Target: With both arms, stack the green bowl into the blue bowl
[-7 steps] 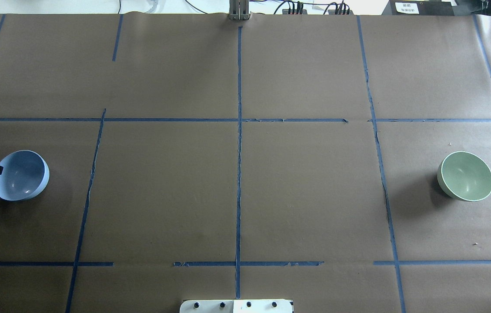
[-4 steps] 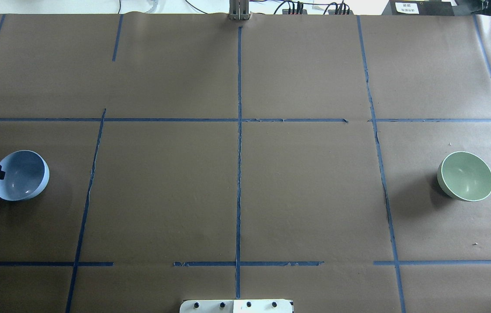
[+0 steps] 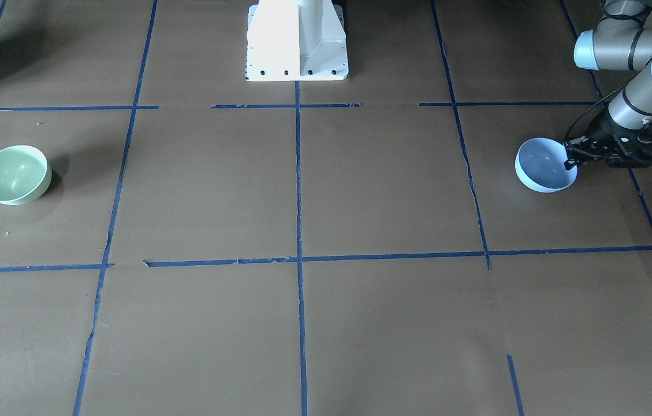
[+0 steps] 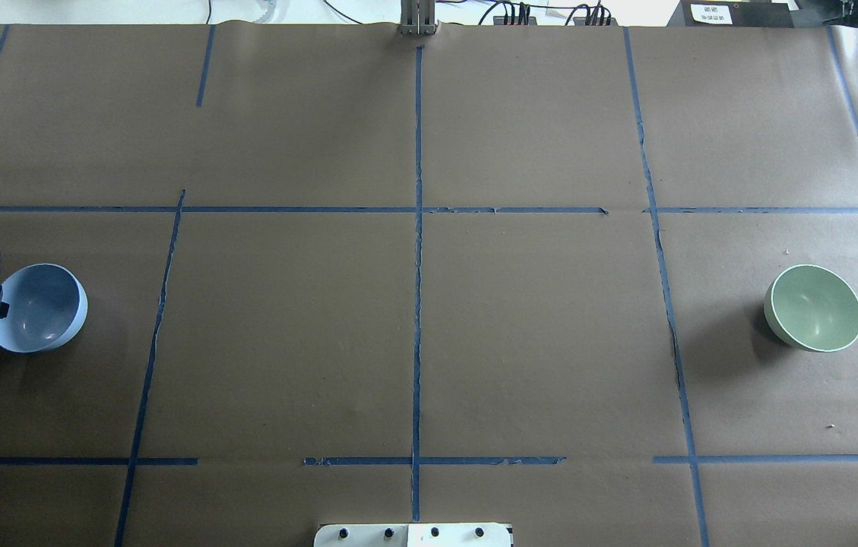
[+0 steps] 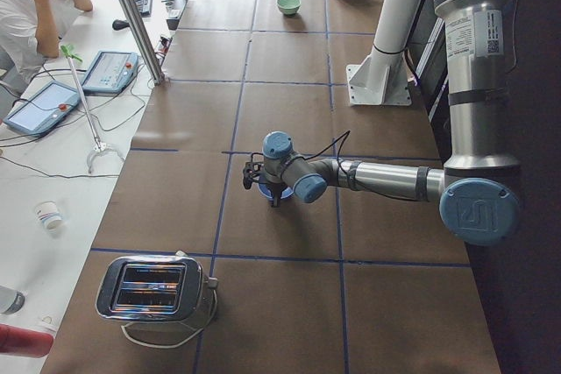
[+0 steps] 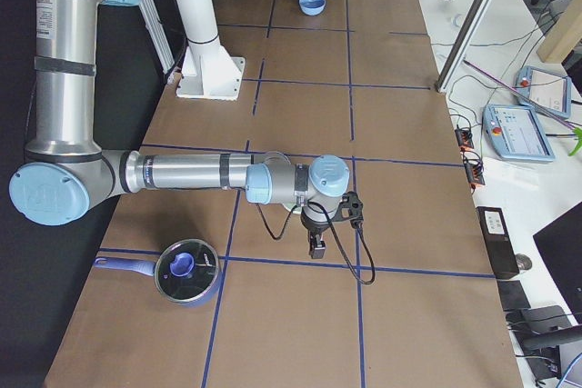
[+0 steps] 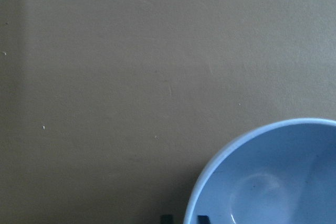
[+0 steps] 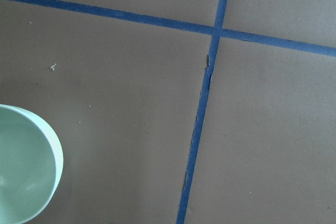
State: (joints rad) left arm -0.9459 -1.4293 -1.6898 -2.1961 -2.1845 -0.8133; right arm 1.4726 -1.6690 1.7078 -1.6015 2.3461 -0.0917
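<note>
Stack not started: pale mint-green glossy bowl (image 4: 814, 308) sits upright at the table's right end, pale periwinkle-blue bowl (image 4: 39, 308) upright at the left end, well apart.
Left black two-finger gripper (image 3: 570, 163) is at the blue one's outer rim, fingertips (image 7: 202, 218) closing on the wall from either side. Right gripper (image 6: 316, 244) hangs over bare paper near the green one; spread or pressed together, cannot tell. Left to do: grip, carry, nest blue in green. Surface is brown paper (image 4: 535, 342) gridded with blue tape (image 4: 418, 304). Around it: white pedestal base (image 3: 297, 40), chrome toaster (image 5: 153, 291), blue lidded pot (image 6: 186, 270), seated operator (image 5: 26, 6).
</note>
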